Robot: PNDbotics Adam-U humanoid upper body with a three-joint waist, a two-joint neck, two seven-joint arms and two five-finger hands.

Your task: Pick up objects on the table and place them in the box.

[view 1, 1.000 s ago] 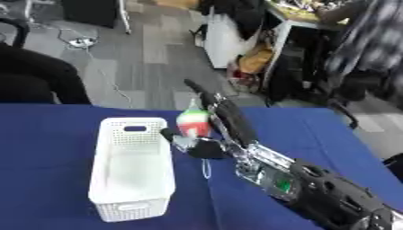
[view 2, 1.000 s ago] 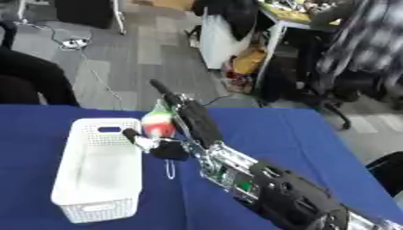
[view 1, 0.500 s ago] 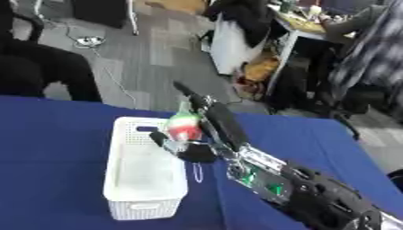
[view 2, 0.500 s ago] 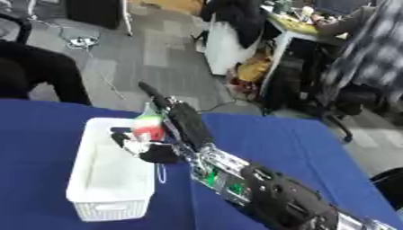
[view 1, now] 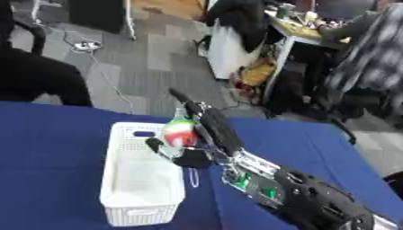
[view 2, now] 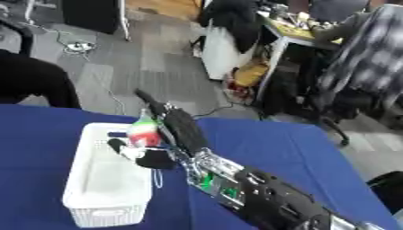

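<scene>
My right hand [view 1: 206, 139] reaches in from the lower right and hangs over the right rim of the white slotted box [view 1: 127, 179]. Between its thumb and its long black fingers it pinches a small round object [view 1: 179, 130], red with a green and white top. The object hangs just above the box's upper right part. The box stands lengthwise on the blue table [view 1: 47, 152] and its inside looks bare. My left hand shows in neither view.
Beyond the table's far edge lies grey office floor with cables, a white cabinet [view 1: 232, 42] and seated people at a desk [view 1: 315, 31] on the right. Blue table surface stretches to both sides of the box.
My right hand has carried the red and green object leftward, from beside the box's right rim to above its inside. The camera has also shifted, so the whole scene sits differently.
</scene>
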